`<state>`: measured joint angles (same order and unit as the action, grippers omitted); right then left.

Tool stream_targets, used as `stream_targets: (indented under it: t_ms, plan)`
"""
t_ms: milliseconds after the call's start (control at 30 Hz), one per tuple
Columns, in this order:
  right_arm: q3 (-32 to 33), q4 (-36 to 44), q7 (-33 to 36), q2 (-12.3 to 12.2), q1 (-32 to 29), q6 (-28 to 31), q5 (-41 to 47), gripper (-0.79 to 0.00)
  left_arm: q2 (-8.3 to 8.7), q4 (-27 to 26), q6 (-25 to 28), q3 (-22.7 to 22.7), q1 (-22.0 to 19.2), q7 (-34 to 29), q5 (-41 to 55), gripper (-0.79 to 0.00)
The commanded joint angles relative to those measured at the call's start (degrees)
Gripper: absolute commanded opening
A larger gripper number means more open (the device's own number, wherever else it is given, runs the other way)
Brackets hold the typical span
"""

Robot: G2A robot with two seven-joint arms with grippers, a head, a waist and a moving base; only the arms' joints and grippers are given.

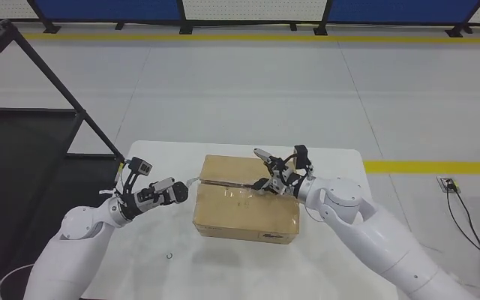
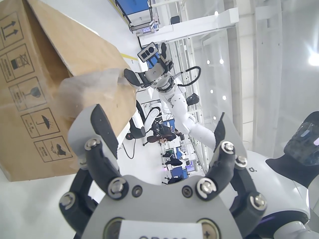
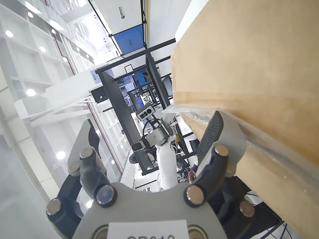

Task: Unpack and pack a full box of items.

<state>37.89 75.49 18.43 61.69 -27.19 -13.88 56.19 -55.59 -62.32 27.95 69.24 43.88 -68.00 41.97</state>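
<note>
My left gripper point(image 2: 159, 115) gapes wide, just beside the brown cardboard box point(image 1: 244, 206) on the white worktop point(image 1: 150, 247). Black handling pictograms point(image 2: 32, 93) mark the side facing it. My right gripper point(image 3: 152, 120) is spread wide atop the box, one finger along the crinkled clear tape point(image 3: 264, 148).

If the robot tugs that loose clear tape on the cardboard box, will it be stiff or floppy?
Probably floppy: the clear tape is crumpled and curls off the cardboard box. It is likely very light, being thin enough to see through. It may cling to the left arm's fingers, since peeled tape is usually sticky.
</note>
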Motion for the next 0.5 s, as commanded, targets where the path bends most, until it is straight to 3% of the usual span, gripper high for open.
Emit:
stream_targets:
  t_ms: [0,267,467]
  plan:
    - [0.0,-0.9,0.2,0.4,0.3,-0.5,-0.1,0.000,-0.01,0.1,0.0,0.3,-0.3,-0.1,0.0,0.000]
    - [-0.4,-5.0,2.9,2.4,1.4,-0.4,-1.6,0.000,0.08,0.4,-1.1,1.9,-1.1,-0.8,0.2,0.000]
    - [-1.0,-6.7,6.2,3.5,1.5,3.3,-6.3,0.000,0.12,0.4,-2.9,2.4,-1.6,-2.3,-0.1,0.000]
